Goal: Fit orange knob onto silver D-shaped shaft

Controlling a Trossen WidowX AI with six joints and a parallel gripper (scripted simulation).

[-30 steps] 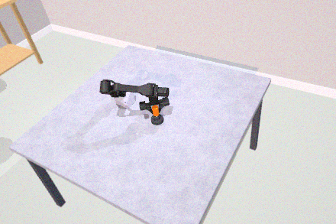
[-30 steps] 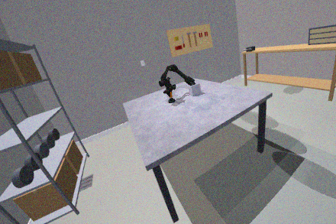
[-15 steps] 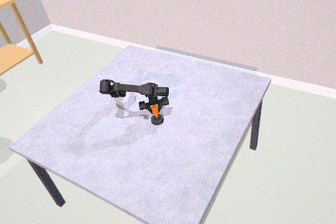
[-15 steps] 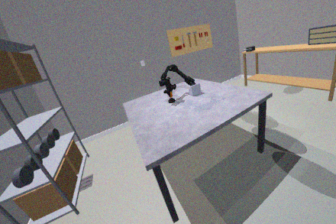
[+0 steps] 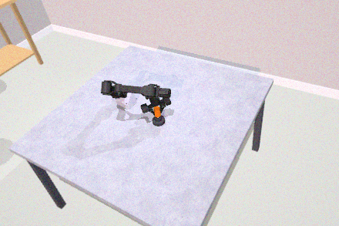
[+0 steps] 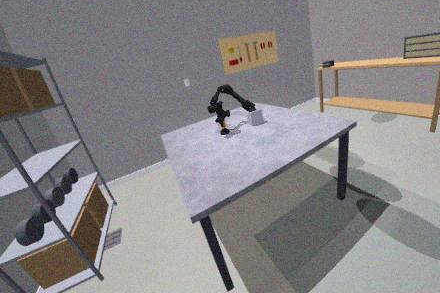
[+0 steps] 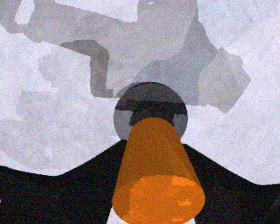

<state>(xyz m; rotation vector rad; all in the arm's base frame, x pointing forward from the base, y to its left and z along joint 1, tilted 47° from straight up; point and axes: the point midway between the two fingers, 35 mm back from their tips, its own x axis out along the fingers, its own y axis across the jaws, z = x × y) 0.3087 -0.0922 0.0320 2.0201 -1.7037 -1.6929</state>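
Observation:
My gripper is shut on the orange knob. It holds the knob upright over the dark round pedestal. In the wrist view the knob's lower end reaches the middle of the pedestal and hides the silver shaft. My black fingers flank the knob on both sides. I cannot tell how far down the knob sits on the shaft, nor how its flat side is turned.
The grey table carries the arm and its white base block. A wooden shelf stands off to the left, a metal rack and a wooden bench stand around the room.

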